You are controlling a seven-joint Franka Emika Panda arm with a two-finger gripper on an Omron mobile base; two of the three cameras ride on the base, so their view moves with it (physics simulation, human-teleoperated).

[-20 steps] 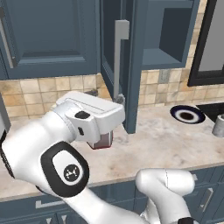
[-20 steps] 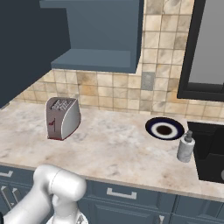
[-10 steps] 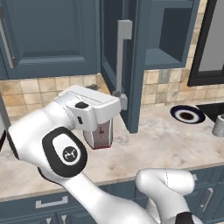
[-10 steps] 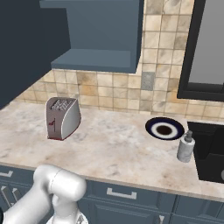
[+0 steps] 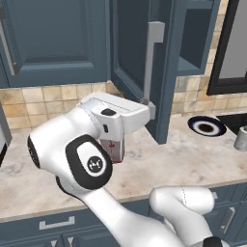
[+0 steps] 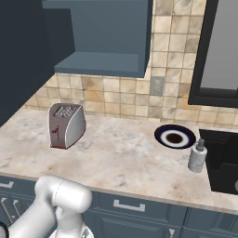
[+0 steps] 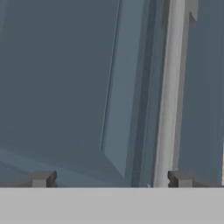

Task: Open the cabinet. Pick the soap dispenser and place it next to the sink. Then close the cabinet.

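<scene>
The slate-blue cabinet door (image 5: pixel 137 58) stands part open, its grey bar handle (image 5: pixel 153 62) on the near free edge. My hand (image 5: pixel 120 118) presses close to the handle's lower end. In the hand view the open gripper (image 7: pixel 111 181) faces the door's recessed panel (image 7: pixel 65 87), with the handle (image 7: pixel 169 87) just inside the right fingertip (image 7: pixel 180 178) and nothing between the fingers. The soap dispenser (image 6: pixel 197 156) stands upright on the counter beside the dark sink (image 6: pixel 225 162); the left base view shows the dispenser (image 5: pixel 240 140) at its right edge.
A silver-and-red toaster (image 6: pixel 66 125) stands on the marble counter (image 6: pixel 121 158), half hidden by my arm in the left base view. A dark-rimmed plate (image 6: pixel 175 137) lies by the sink. Another blue door (image 5: pixel 53 38) hangs to the left.
My hand has swung right and up along the counter to the door's handle. The door's free edge has moved right, toward the cabinet opening. The dispenser, plate and toaster stayed put.
</scene>
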